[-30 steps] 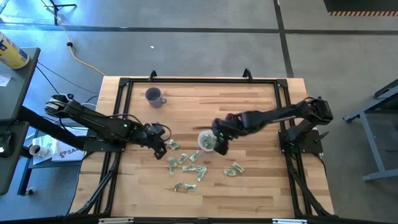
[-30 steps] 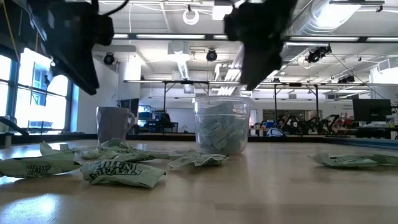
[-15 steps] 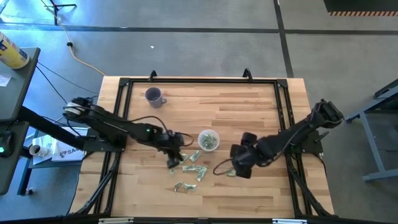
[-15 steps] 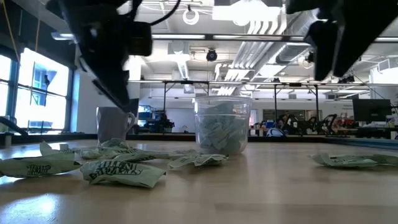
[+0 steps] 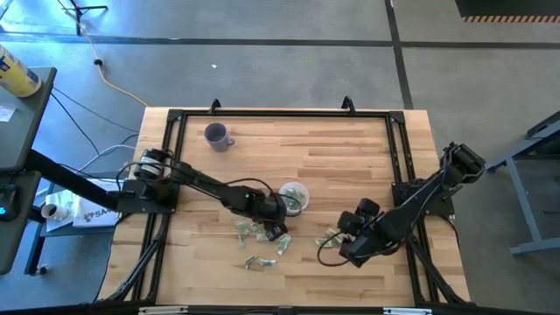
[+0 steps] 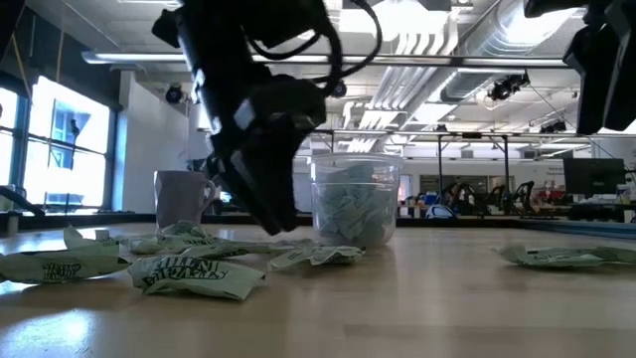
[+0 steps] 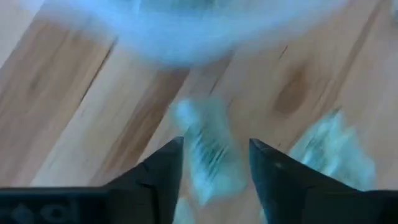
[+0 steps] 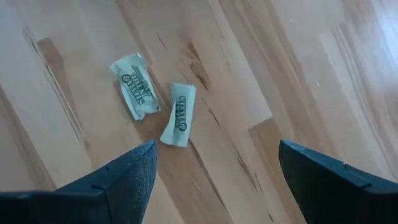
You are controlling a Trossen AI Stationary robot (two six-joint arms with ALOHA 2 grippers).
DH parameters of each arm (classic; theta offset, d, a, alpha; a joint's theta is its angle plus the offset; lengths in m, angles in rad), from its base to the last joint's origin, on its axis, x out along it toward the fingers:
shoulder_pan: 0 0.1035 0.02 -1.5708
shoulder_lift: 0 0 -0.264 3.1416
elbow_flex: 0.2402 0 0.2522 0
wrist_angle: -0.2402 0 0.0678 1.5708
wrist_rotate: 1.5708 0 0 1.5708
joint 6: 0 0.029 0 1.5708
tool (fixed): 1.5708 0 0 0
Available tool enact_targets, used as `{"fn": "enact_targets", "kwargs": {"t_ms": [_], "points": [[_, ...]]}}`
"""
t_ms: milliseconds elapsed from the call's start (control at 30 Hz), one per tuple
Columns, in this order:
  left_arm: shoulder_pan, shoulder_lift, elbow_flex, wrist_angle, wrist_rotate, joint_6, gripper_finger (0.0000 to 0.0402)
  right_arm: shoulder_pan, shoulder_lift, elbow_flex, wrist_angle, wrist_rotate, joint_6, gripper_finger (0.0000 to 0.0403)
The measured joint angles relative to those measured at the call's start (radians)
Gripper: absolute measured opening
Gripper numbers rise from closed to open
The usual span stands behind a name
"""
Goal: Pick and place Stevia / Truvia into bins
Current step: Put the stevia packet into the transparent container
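Several pale green sachets [image 5: 262,234] lie flat on the table near the clear cup [image 5: 293,199], which holds more sachets [image 6: 348,214]. My left gripper [image 5: 279,222] is open just on the near side of the cup. In the left wrist view one blurred sachet [image 7: 205,158] lies on the wood between its fingers [image 7: 214,149], with the cup [image 7: 217,31] beyond. My right gripper [image 5: 344,247] is wide open, low over the table's near right part. Two sachets [image 8: 135,93] [image 8: 179,114] lie ahead of its fingers [image 8: 214,155].
A purple mug [image 5: 216,135] stands near the table's far left corner, far from both arms. More sachets lie on the near side [image 6: 194,273] and to the right [image 6: 566,256]. A black frame [image 5: 280,112] runs around the table's edge.
My left gripper has swept toward the table's right, from the left end of the sachet pile to just beside the cup. My right gripper has left the spot over the cup and moved toward the near right, coming down by the sachets there.
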Motion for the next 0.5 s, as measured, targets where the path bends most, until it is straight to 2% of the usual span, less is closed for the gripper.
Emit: {"fn": "enact_targets", "kwargs": {"t_ms": [133, 233, 367, 500], "points": [[0.001, 0.017, 0.032, -0.009, -0.041, -0.028, 0.0260, 0.007, 0.000, -0.007, -0.009, 0.001, 0.001, 0.0323], [0.000, 0.030, 0.030, -0.046, -0.041, -0.048, 0.0269, 0.008, -0.001, -0.022, -0.010, 0.003, 0.003, 0.0323], [-0.001, 0.063, 0.033, -0.058, -0.022, -0.049, 0.0260, 0.008, -0.001, -0.048, 0.006, 0.003, 0.006, 0.0323], [-0.001, 0.071, 0.035, -0.070, -0.041, -0.045, 0.0227, 0.008, -0.002, -0.070, 0.011, -0.010, 0.005, 0.0323]]}}
